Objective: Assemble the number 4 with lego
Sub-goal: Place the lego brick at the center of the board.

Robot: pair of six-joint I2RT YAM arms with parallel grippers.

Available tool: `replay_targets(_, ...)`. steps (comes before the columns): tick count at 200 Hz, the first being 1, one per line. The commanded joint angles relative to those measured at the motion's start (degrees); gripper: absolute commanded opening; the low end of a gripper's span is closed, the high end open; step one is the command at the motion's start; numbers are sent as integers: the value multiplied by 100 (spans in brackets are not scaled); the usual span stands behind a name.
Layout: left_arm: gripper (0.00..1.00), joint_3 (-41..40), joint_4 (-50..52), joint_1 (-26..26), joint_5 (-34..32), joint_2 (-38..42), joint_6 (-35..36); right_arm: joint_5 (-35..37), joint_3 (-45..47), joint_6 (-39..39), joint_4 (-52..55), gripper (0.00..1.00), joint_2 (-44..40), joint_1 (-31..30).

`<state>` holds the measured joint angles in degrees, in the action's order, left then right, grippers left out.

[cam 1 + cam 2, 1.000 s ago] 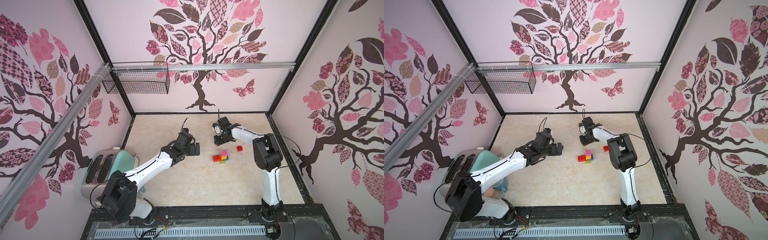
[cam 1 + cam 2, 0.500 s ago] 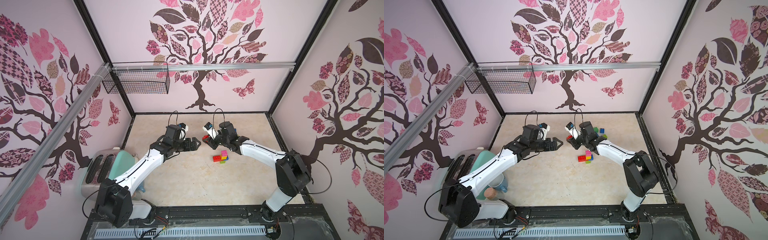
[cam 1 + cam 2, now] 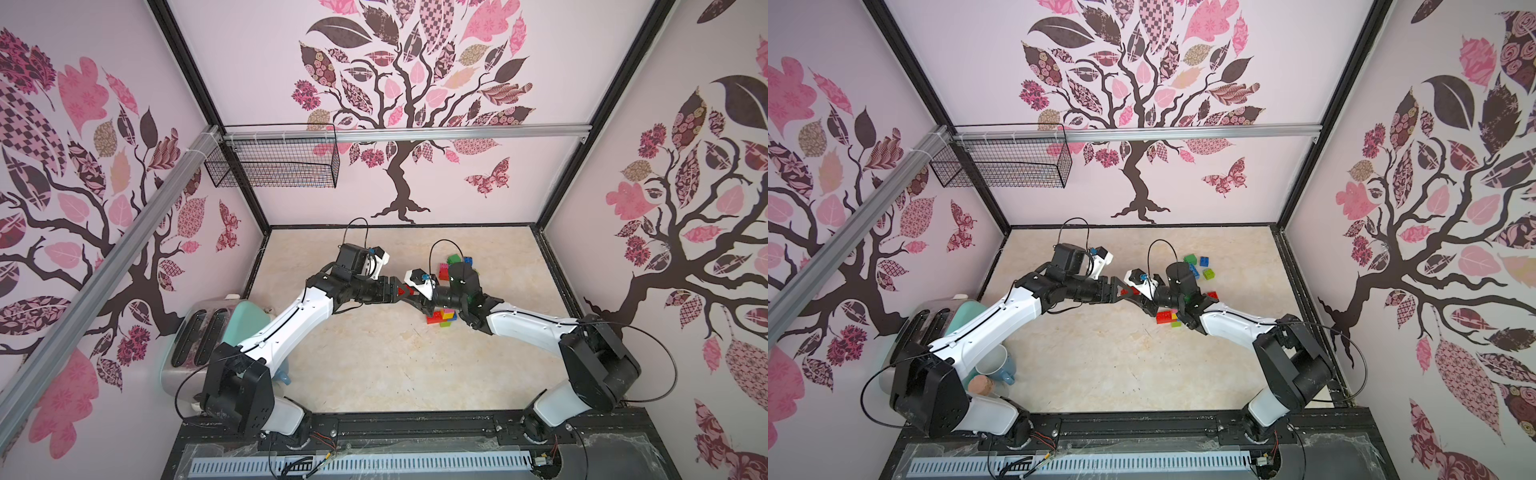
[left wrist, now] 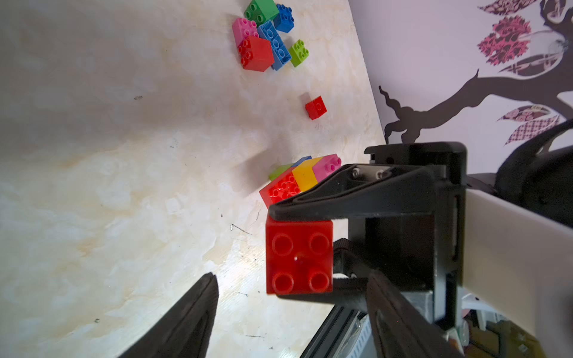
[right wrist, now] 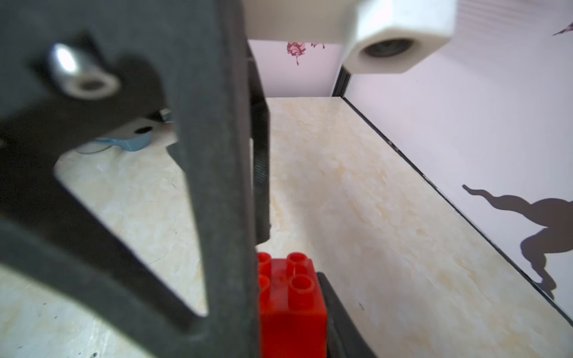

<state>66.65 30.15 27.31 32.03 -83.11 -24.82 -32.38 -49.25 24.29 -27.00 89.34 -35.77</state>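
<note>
A red two-by-two lego brick hangs in mid-air over the table, with my right gripper shut on it. Its fingers press the brick from two opposite sides. My left gripper faces it head-on, open, one finger on each free side of the brick with a gap on both. In both top views the two grippers meet tip to tip, left gripper against right gripper. Below them a small stack of red, yellow, pink and green lego rests on the table.
Several loose bricks lie at the back right, and a single red brick sits apart. A toaster and a mug stand at the left edge. A wire basket hangs on the back wall.
My right gripper carried the red brick from the back pile up to the middle. My left arm swung round to face it, and its jaws have narrowed around the brick.
</note>
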Motion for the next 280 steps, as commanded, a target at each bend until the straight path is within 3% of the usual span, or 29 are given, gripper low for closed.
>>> replay_targets(1, 73, 318, 210, 17, 107, -81, 199, -224, -259, 183, -150, 0, -33, -116)
replay_targets(35, 61, 323, 213, 35, 221, -194, 216, -144, -397, 149, -23, 0, 56, -274)
replay_targets(81, 16, 110, 91, 71, 192, -55, 268, -70, -198, -230, -88, 0, -83, -276)
replay_targets(92, 0, 59, 98, 80, -13, -6, 278, 14, 1, -259, -119, 0, -241, -279)
replay_targets(118, 0, 31, 460, 205, -1201, 49, 438, 407, 516, -620, -17, 53, -882, -279)
replay_targets(128, 0, 56, 660, 332, -1850, 18, 567, 602, 708, -798, 183, 66, -1224, -278)
replay_targets(132, 0, 60, 746, 404, -2139, -1, 626, 673, 760, -848, 250, 75, -1338, -278)
replay_targets(135, 0, 77, 805, 461, -2350, -17, 676, 743, 814, -911, 319, 95, -1456, -279)
replay_targets(138, 0, 83, 865, 535, -2544, -34, 737, 833, 874, -981, 377, 99, -1568, -273)
replay_targets(155, 0, 102, 1068, 930, -3410, -243, 1026, 1628, 1186, -1520, 633, 99, -2272, -277)
replay_targets(184, 0, -37, 1023, 1301, -3475, -795, 1219, 3814, 1657, -2701, 877, 100, -3329, -260)
replay_targets(222, 0, 42, 1133, 1918, -3791, -1500, 1951, 4913, 1814, -2815, 1414, 99, -3887, -233)
replay_targets(250, 0, -210, 725, 2192, -3515, -1672, 2304, 5323, 1731, -2904, 1471, 99, -3868, -226)
replay_targets(280, 12, -508, 347, 2235, -3286, -1768, 2230, 5626, 1666, -3053, 1531, 99, -3828, -213)
